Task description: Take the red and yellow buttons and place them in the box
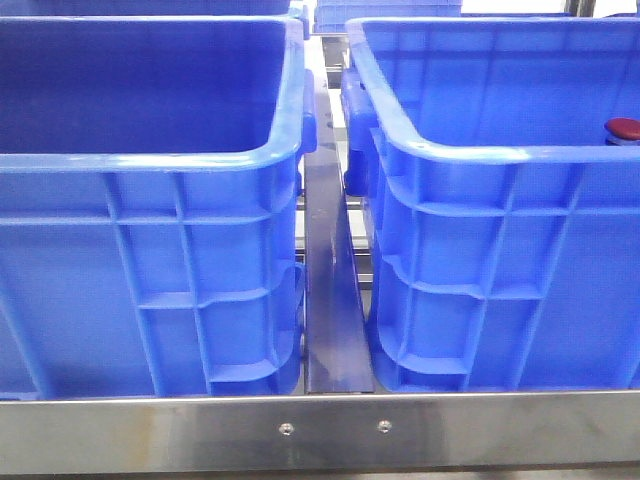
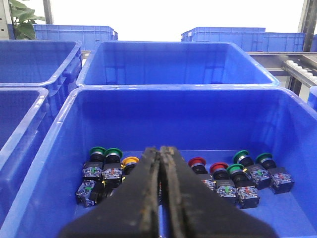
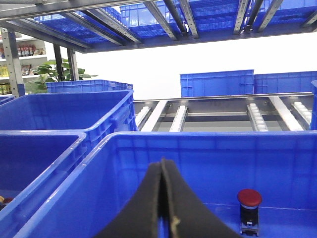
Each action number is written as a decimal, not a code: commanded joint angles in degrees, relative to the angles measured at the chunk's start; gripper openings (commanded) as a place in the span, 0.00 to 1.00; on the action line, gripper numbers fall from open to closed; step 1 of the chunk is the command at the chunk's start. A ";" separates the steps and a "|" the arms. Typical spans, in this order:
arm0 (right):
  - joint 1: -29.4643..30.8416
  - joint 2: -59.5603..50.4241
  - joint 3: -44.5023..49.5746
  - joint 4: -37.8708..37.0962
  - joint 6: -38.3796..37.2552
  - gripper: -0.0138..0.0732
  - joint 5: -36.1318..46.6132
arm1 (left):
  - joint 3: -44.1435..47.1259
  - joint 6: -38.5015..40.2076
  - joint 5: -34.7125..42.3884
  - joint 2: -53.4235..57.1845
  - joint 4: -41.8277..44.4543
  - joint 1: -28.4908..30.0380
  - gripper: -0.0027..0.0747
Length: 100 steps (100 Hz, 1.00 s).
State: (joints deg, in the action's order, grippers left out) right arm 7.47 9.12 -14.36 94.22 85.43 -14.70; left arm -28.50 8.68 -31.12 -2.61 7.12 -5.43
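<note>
Both grippers are seen pressed fully together with nothing held: the left gripper (image 2: pixel 161 198) is poised over a blue crate (image 2: pixel 59 129) of push-buttons, and the right gripper (image 3: pixel 163 198) over the box (image 3: pixel 99 158). Just ahead of the left fingertips a yellow button (image 2: pixel 131 161) is found slightly to one side and a red button (image 2: pixel 196 162) to the other, among green-capped ones (image 2: pixel 97 151). One red-capped button (image 3: pixel 249 197) is seen standing upright inside the box, ahead of the right gripper and off to its side.
</note>
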 commanded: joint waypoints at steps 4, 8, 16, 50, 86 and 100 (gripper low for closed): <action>0.05 0.60 -1.48 1.73 0.33 0.09 -0.65 | -1.30 0.59 4.34 -0.79 0.11 0.15 0.01; 0.05 0.60 -1.48 1.73 0.33 0.09 -0.65 | -1.30 0.59 4.34 -0.79 0.11 0.15 0.01; 0.05 0.60 -1.48 1.73 0.33 0.09 -0.65 | -1.30 0.59 4.34 -0.79 0.11 0.15 0.01; 0.05 0.60 -1.48 1.73 0.33 0.09 -0.65 | -0.88 0.59 4.44 -0.79 0.51 0.15 0.01; 0.05 0.60 -1.48 1.76 0.33 0.09 -0.70 | 12.56 -10.74 23.12 -0.79 -7.12 7.58 0.01; 0.05 0.60 -1.48 1.76 0.33 0.09 -0.70 | 21.66 -12.90 31.65 0.55 -13.23 8.85 0.01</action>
State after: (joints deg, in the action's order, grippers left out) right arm 7.47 9.12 -14.36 94.22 85.28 -14.90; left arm -9.85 -2.74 -9.07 -2.39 -2.52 2.98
